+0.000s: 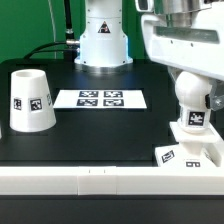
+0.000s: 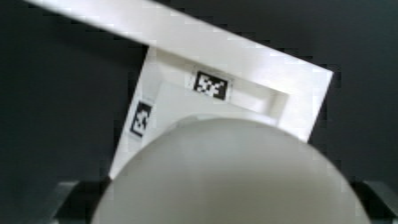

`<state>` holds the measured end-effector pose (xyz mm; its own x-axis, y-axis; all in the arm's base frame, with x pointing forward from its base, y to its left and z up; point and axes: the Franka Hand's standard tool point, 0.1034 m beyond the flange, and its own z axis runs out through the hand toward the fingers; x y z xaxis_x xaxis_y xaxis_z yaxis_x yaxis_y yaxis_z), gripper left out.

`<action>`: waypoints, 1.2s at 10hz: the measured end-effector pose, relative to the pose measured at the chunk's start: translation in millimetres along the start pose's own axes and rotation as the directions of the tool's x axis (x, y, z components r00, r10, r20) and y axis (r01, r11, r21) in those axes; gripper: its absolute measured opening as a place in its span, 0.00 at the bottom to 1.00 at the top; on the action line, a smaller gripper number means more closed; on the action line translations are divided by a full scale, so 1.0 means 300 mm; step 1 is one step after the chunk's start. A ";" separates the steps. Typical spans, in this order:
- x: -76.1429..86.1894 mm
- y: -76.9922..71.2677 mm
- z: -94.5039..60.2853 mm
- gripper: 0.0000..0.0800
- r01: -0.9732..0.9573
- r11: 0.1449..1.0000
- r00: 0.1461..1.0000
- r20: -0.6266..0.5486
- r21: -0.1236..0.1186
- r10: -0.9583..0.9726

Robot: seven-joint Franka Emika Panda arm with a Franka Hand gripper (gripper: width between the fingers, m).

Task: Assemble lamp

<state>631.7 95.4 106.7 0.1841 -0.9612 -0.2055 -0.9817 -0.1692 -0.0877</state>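
Note:
The round white bulb (image 1: pixel 190 96) stands upright on its short stem (image 1: pixel 197 121) at the exterior view's right. It is over the flat square base (image 1: pixel 186 154), which lies at the table's front right corner. I cannot tell whether the stem touches the base. My gripper (image 1: pixel 188 82) comes down on the bulb from above and is shut on it. In the wrist view the bulb (image 2: pixel 222 165) fills the space between my dark fingertips (image 2: pixel 75 200), with the base (image 2: pixel 231 90) below it. The tapered shade (image 1: pixel 30 100) stands wide end down at the exterior view's left.
The marker board (image 1: pixel 100 98) lies flat at the middle back of the black table. The robot's pedestal (image 1: pixel 103 38) stands behind it. A white rail (image 1: pixel 80 180) runs along the table's front edge, right next to the base.

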 end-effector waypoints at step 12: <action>-0.017 -0.002 -0.012 0.87 0.009 1.000 0.997 0.071 0.011 -0.010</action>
<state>631.1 99.7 111.3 0.1964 -0.9416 -0.2736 -0.9794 -0.1754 -0.0998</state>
